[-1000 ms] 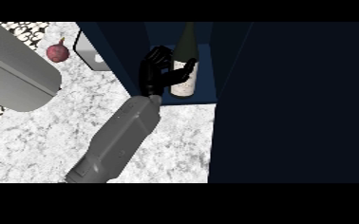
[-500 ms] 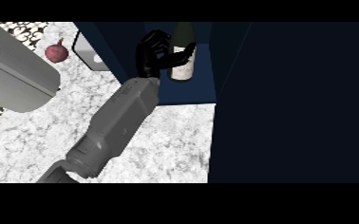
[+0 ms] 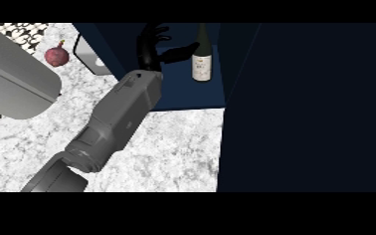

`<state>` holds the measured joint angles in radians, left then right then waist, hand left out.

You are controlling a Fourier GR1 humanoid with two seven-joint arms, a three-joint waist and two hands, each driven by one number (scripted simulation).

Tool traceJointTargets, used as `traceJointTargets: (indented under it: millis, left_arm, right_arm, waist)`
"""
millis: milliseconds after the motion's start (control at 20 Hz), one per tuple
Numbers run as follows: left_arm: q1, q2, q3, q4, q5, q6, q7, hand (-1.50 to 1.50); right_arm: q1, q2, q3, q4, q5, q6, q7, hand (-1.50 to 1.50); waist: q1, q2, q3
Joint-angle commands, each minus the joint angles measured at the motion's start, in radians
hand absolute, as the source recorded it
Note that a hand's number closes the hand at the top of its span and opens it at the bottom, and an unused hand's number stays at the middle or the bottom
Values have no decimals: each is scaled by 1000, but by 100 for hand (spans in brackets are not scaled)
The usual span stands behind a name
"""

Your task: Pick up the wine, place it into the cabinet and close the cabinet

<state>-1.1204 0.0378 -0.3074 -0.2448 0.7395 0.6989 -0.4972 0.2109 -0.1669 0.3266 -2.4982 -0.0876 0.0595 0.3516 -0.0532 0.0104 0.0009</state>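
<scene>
- Head view, vs 0.5 s ago: wine bottle now stands alone inside the cabinet; the hand that was wrapped round it has let go & sits just left of it.
- Vs 1.0 s ago: bottle is a bit deeper in the cabinet; the forearm has swung over, now runs from bottom-left up to the cabinet opening.
- Bottle: upright on the dark blue cabinet floor, dark glass, slim neck pointing to the top of the view, white label w/ small print on the body. Near the cabinet's right inner wall; can't tell if touching it.
- Left hand: black, inside the cabinet, fingers spread & relaxed, pointing up/away; thumb reaches toward the bottle's shoulder, tip just beside it, contact unclear. Holds nothing.
- Cabinet: open at front, dark blue interior; the big dark panel fills the right side of the view.
- Counter: white-grey marble, in front of the cabinet.
- Far left: a red round fruit w/ stem on the counter, well apart from the bottle; a grey rounded object at the left edge; a grey-white item just beside the cabinet's left wall.
- Right hand: not seen.
</scene>
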Motion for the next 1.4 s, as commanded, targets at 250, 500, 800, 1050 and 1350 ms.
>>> traceJointTargets:
  millis: [250, 500, 800, 1050, 1350]
  left_arm:
    - [-10, 48, -2, 123, -56, -25, -4, -150]
    - [12, 54, 14, 139, -65, -8, -49, -150]
    - [-35, 55, 29, 139, -71, -19, -35, -150]
    - [-23, 40, 25, 94, -94, -113, -88, -150]
    - [12, 30, 59, 20, -81, -208, -149, -150]
  right_arm:
    - [-6, -3, -9, -127, -86, -8, 98, -150]
    - [56, -22, -41, -127, -104, 31, 35, -150]
    - [65, -16, 13, -192, -67, 17, 89, -150]
    - [91, -12, -8, -189, -83, 18, 64, -150]
    - [97, -8, -13, -161, -85, 28, 43, -150]
  waist:
    - [0, 8, -2]
    - [-7, 7, -1]
    - [-6, 3, -2]
    - [9, -2, -1]
    - [25, -8, -1]
